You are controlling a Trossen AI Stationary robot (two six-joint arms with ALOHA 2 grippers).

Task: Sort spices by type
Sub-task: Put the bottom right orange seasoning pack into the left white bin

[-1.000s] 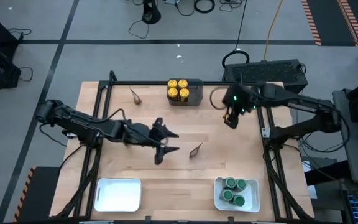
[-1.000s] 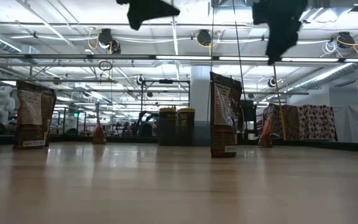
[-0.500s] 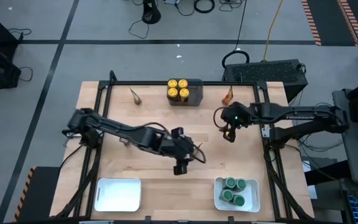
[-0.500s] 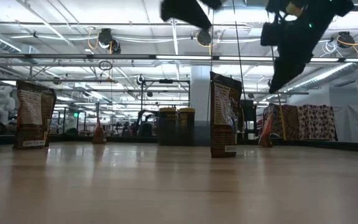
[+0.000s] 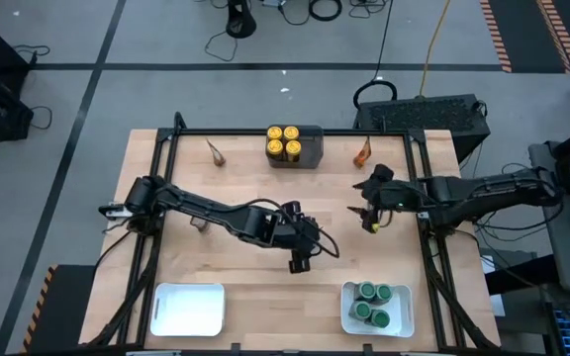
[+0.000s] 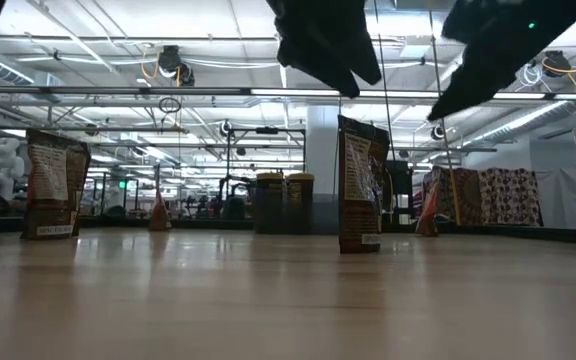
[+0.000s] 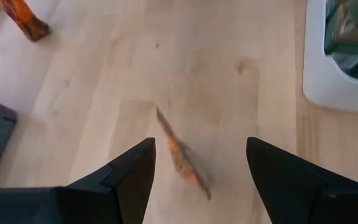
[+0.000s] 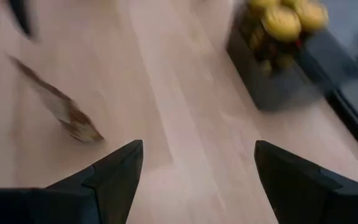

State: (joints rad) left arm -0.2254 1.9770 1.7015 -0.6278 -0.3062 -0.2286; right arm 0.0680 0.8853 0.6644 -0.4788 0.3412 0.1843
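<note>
- The white rectangular tray [image 5: 188,309] at the near left corner of the pale wooden worktop [image 5: 245,193] has nothing in it, so the pointed packets appear not yet gathered.
- One thin brown-orange pointed packet [image 5: 215,152] stands near the far left edge, well apart from the trays.
- The left tool [image 5: 302,259] hovers over mid-worktop with its two dark fingers [image 7: 124,177] spread apart, holding nothing; in its wrist view a second thin brown-orange packet [image 7: 180,154] lies between them on the wood, untouched.
- Four yellow-lidded round jars [image 5: 284,140] sit together in the dark grey bin [image 5: 306,145] at the far edge; that sort looks done.
- A third orange-brown packet [image 5: 363,151] stands at the far right, by the worktop frame.
- The right tool [image 5: 371,220] hangs above the worktop's right side, its fingers also apart and empty.
- Green-lidded round jars [image 5: 373,303] fill the white tray [image 5: 347,309] at the near right, grouped already.
- By my reading, only the packets remain to be sorted.
</note>
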